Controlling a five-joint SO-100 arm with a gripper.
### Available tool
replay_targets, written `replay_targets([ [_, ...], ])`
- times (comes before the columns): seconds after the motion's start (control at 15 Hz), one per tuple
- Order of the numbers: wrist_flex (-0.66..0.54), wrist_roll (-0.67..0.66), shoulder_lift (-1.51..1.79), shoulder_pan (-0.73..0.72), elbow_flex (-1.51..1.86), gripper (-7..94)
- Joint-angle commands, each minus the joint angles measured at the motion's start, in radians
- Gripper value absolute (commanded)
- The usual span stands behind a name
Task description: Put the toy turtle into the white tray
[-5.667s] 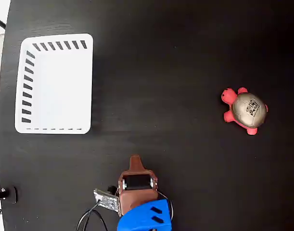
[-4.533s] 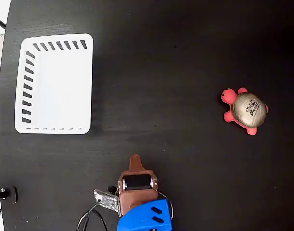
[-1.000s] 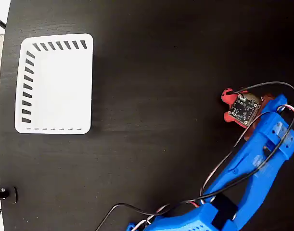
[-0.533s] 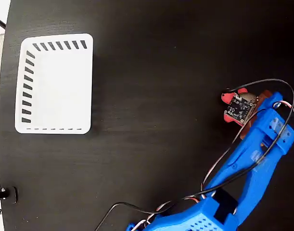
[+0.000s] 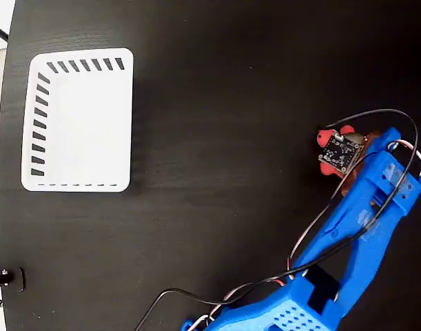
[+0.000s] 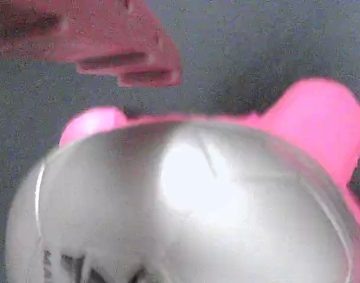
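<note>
The black table (image 5: 217,103) holds the white tray (image 5: 79,118) at the left in the fixed view. The blue arm (image 5: 355,234) reaches far right. Its gripper (image 5: 348,155) sits over the toy turtle (image 6: 185,194); I cannot tell if the fingers are apart. The shell's black print is too blurry to read.

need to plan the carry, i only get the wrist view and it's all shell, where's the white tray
Observer: In the fixed view the white tray lies at the far left of the table, and the toy turtle is at the right.
Operator: anything in the tray or on the way
Observer: The tray is empty, and the dark table between them is bare.
Operator: do the jaws have it
Observer: I cannot tell. The blue arm covers the shell from above, and only the red head, two legs and a bit of shell show.
</note>
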Motion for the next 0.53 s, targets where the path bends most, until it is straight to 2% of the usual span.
replay_targets([
  [0.0, 0.005, 0.008, 0.041, -0.006, -0.049, 22],
  [0.13, 0.005, 0.015, 0.037, -0.006, -0.060, 1],
  [0.47, 0.037, 0.014, 0.077, 0.006, -0.091, 0],
])
